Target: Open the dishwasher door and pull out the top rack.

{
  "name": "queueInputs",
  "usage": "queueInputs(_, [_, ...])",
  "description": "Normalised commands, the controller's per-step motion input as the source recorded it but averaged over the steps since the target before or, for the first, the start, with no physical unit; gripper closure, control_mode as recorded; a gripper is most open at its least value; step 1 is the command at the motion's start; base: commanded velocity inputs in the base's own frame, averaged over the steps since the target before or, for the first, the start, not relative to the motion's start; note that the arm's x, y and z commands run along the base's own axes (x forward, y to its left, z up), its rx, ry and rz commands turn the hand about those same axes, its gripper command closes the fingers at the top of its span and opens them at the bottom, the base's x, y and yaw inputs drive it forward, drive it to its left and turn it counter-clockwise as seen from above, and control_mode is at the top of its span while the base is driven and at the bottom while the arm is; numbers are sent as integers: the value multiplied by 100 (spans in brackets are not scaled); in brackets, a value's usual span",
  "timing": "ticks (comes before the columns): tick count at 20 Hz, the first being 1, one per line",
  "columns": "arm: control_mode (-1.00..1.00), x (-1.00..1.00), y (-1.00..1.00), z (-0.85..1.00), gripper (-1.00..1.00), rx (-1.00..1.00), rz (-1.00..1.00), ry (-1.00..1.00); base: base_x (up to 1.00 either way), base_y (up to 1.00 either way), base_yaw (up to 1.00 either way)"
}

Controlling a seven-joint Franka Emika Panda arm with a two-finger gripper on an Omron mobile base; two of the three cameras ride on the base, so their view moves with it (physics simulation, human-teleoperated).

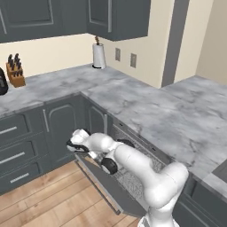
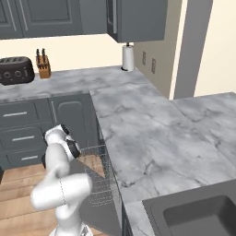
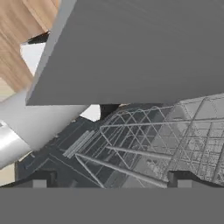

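Note:
The dishwasher door [image 1: 111,191] hangs partly open, tilted out over the wooden floor, with its long bar handle [image 1: 98,186] along the outer edge. In the hand view its smooth grey inner face [image 3: 144,48] spans the top. The top rack [image 3: 148,140], a light grey wire grid, lies just beyond my fingertips [image 3: 41,179]; it also shows inside the opening [image 1: 131,179] and beside the door [image 2: 99,177]. My gripper [image 3: 111,181] is open, with nothing between its fingers. My hand [image 1: 76,144] sits at the left end of the dishwasher opening, above the door.
Marble counter [image 1: 146,111] runs over the dishwasher. Cabinet doors [image 1: 62,126] and drawer fronts [image 1: 15,155] stand to the left. A knife block [image 1: 15,71], a paper towel roll [image 1: 98,55], a toaster [image 2: 16,70] and a sink [image 2: 198,216] sit on the counter. Wooden floor [image 1: 48,199] lies in front.

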Motion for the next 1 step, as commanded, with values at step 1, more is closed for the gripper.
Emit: queueInputs(1, [-100, -39, 22, 0, -100, 31, 0, 15, 0, 0, 0])
